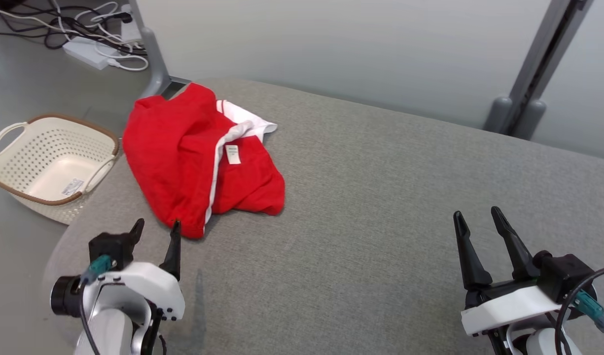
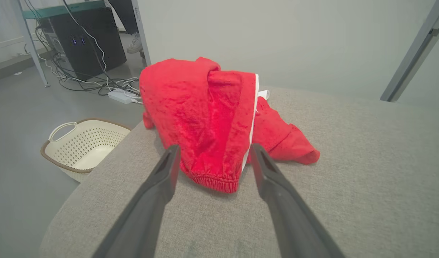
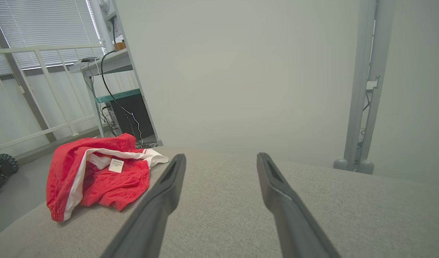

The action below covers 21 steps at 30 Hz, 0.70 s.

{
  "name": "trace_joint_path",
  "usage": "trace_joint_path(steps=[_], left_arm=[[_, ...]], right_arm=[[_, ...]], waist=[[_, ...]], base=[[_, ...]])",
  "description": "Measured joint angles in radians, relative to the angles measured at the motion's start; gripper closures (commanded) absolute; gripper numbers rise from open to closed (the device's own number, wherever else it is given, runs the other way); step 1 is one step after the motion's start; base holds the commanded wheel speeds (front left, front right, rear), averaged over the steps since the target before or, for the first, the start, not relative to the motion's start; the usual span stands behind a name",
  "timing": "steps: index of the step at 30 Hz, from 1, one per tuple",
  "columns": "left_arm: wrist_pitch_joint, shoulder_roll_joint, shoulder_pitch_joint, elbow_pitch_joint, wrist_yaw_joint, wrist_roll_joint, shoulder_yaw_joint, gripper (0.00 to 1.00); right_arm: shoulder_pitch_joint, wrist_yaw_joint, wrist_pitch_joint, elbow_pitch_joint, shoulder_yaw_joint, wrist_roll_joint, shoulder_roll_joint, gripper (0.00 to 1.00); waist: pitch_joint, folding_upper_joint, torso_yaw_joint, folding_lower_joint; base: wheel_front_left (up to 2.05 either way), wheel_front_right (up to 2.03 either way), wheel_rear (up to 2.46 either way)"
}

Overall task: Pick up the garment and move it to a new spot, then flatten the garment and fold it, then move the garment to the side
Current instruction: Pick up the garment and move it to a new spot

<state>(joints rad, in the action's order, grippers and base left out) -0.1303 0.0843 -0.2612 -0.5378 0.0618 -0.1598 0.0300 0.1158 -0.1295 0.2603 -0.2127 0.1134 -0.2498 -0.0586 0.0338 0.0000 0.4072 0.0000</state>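
One crumpled garment [image 1: 173, 158], one basket [image 1: 45, 148] beside it, two empty, spread-fingered grippers: left gripper [image 1: 157, 226] near it, right gripper [image 1: 477, 213] well apart.

Fuzzy red cloth garment [image 1: 183, 153] lies on coarse matt woven table [image 1: 380, 197].

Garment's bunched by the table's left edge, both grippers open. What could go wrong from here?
The garment lies crumpled at the edge of the table near the basket: a weak pinch may drag it off. The left gripper faces layered folds at the elastic hem: it may catch one layer and lift it twisted.
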Motion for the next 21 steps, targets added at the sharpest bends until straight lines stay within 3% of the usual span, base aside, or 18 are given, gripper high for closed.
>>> trace_joint_path(steps=[12, 21], left_arm=[[0.407, 0.049, -0.190, -0.186, 0.021, -0.038, 0.023, 0.00], [0.557, 0.066, -0.264, -0.279, 0.030, -0.084, 0.020, 0.00]], right_arm=[[0.046, 0.000, 0.000, -0.001, 0.006, 0.000, 0.004, 0.00], [0.065, 0.000, 0.000, -0.009, 0.019, 0.000, 0.005, 0.00]], waist=[[0.068, 0.0000, -0.103, 0.0000], [0.099, 0.0000, -0.155, 0.0000]], base=[[0.00, 0.00, 0.00], [0.00, 0.00, 0.00]])
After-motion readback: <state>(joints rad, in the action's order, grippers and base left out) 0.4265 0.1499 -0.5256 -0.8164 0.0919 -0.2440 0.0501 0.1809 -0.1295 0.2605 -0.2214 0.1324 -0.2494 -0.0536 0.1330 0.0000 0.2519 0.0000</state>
